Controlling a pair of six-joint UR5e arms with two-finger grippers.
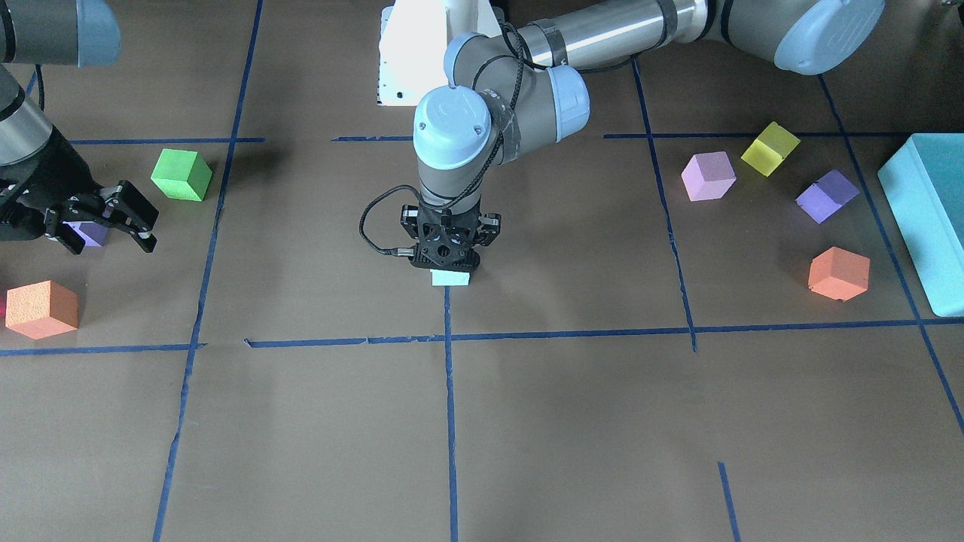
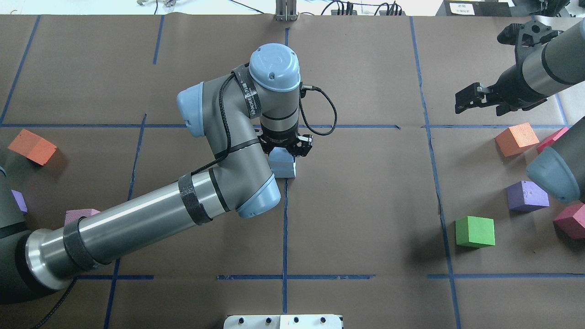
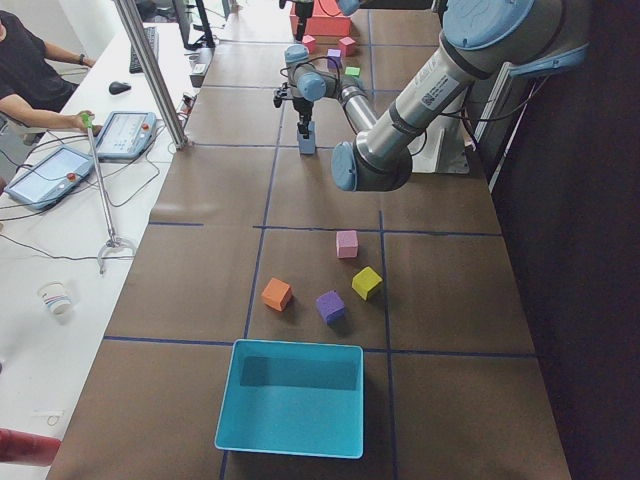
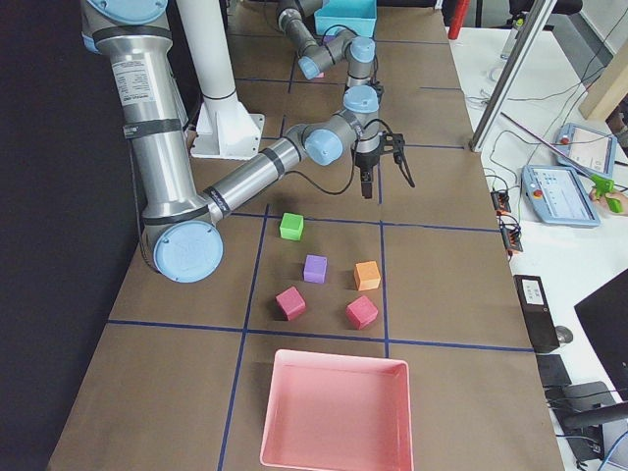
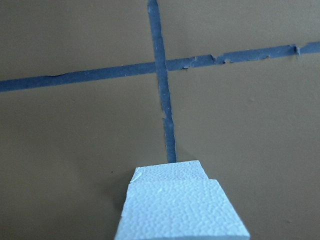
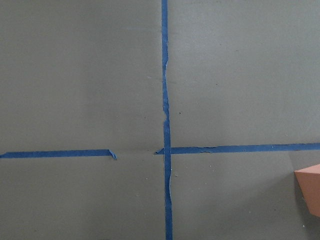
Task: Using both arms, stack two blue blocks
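- At the table's centre, beside a crossing of blue tape lines, the two blue blocks (image 2: pixel 283 165) stand as one column. The left-end camera shows it about two cubes tall, so we judge the stacking done or very nearly so.
- The left gripper (image 1: pixel 449 254) points straight down over the top of that column. We cannot tell whether its jaws clamp the top block or have let go, because the wrist hides them.
- The left wrist camera shows two pale blue faces, one just behind the other. We judge the blocks may be slightly out of line.
- What we think is left: release, lift clear, and see that the column stands.
- The right gripper (image 1: pixel 139 226) hangs well apart at the table's side, with jaws spread and nothing in them.
- Around it lie a green cube (image 1: pixel 181 175), an orange cube (image 1: pixel 41 309) and a purple cube (image 1: pixel 92 233). On the other side sit four more cubes and a teal box (image 1: pixel 926 218).
- All of these are far from the stack. Only the left arm's own wrist crowds it.
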